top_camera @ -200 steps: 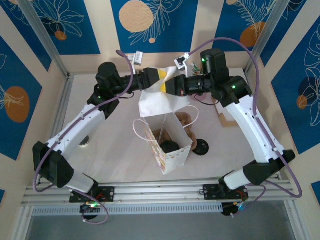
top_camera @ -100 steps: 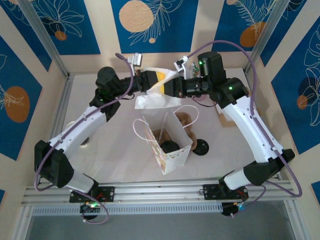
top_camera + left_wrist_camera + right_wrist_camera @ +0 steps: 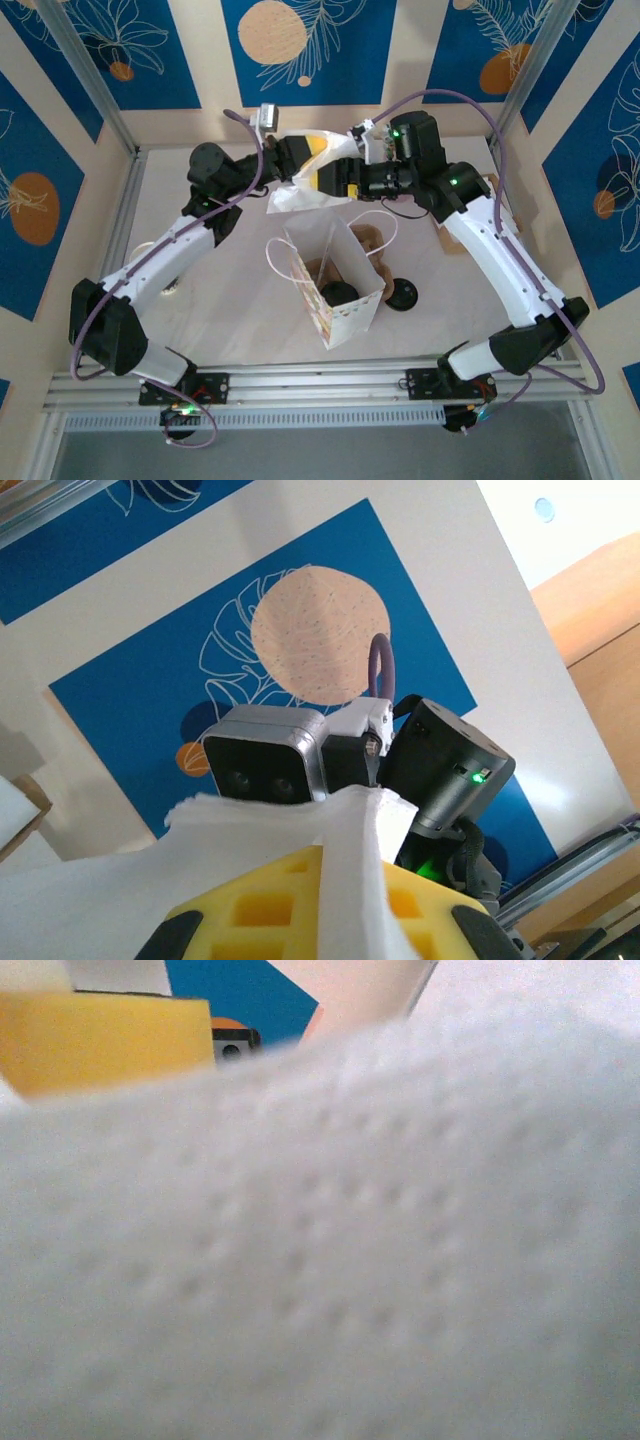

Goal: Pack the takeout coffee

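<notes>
Napkin [image 3: 292,196] pinched in left claw [image 3: 312,150] beyond bag [image 3: 345,312] rim, right claw [image 3: 324,181] beside

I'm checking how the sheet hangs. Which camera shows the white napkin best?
Top external: the whole white napkin is in frame there, held up behind the open paper bag. The left wrist view catches a draped edge of it up close. The right wrist view gives a blurred patch of its dimpled surface.

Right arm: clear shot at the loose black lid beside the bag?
Probably yes. The loose black lid lies uncovered right of the paper bag, on that arm's side. The right tool is up by the napkin, which the left tool pinches.
</notes>
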Action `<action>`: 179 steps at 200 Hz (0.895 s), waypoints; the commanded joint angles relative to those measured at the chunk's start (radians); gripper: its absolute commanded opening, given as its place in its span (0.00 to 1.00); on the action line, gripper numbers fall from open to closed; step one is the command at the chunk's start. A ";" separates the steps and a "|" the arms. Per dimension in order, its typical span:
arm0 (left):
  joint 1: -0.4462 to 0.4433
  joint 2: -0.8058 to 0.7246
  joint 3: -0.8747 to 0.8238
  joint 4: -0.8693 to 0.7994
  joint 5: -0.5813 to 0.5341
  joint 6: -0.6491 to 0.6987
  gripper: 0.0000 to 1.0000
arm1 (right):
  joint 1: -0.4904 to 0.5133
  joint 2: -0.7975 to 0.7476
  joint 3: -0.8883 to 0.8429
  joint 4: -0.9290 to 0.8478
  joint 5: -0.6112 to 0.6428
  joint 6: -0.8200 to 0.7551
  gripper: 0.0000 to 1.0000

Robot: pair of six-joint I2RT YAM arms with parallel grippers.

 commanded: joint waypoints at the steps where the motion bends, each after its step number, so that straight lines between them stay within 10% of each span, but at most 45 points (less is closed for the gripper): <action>1: 0.004 -0.016 -0.017 0.111 -0.030 -0.055 0.00 | 0.024 -0.009 -0.007 0.054 -0.035 0.001 0.82; 38: 0.001 -0.007 -0.040 0.159 -0.056 -0.091 0.00 | 0.051 0.001 -0.004 0.123 -0.049 0.022 0.78; 106: -0.016 -0.030 -0.080 0.074 -0.088 -0.021 0.00 | 0.059 0.001 -0.008 0.153 -0.026 0.047 0.23; 179: 0.062 -0.141 -0.077 -0.309 -0.136 0.235 0.94 | 0.142 -0.084 -0.029 -0.058 0.255 -0.074 0.00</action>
